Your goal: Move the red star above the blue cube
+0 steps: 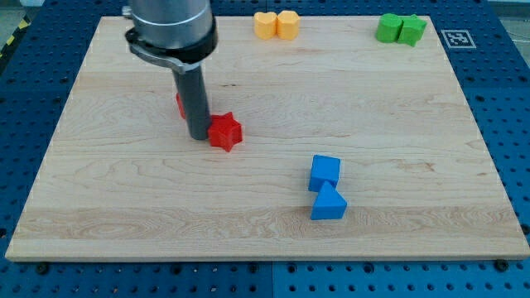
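A: Where's my tip [199, 136] right now?

B: Down on the worktop [99, 207], touching or just beside the red star [224, 132] on its left side in the view. There's no opening or closing tool here, only the straight rod, so nothing is gripped; it can only shove.

A: And the star compared with the blue cube [325, 171]?

B: The star sits well to the view's left of the cube and a little higher. The cube is right of centre, with a blue wedge-like block [329, 204] touching it just below.

A: So I'd guess a push toward the view's right is needed. What could spoil it?

B: The star's points. If the contact is off centre, it will likely spin and slip off the rod rather than travel straight. Also, a push that drifts downward could run the star into the cube and knock it against the wedge, shifting the target.

A: Anything else nearby?

B: A second red block [179, 105] peeks out behind the rod, mostly hidden; its shape I can't tell. Swinging round could nudge it. The two yellow blocks [276, 25] and two green blocks [401, 29] at the top edge are well clear.
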Available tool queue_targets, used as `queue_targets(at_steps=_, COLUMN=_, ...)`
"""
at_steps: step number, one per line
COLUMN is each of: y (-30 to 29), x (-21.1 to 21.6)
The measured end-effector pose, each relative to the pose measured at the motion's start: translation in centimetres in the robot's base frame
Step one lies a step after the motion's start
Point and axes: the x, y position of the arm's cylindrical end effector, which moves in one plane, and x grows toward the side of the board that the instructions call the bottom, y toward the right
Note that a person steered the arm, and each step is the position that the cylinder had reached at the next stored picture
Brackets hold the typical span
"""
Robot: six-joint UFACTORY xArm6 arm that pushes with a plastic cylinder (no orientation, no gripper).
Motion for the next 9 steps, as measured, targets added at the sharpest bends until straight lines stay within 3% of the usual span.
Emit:
queue_targets(at_steps=4, y=8.3, x=0.9)
queue_targets(at_steps=9, y=10.6, x=0.3)
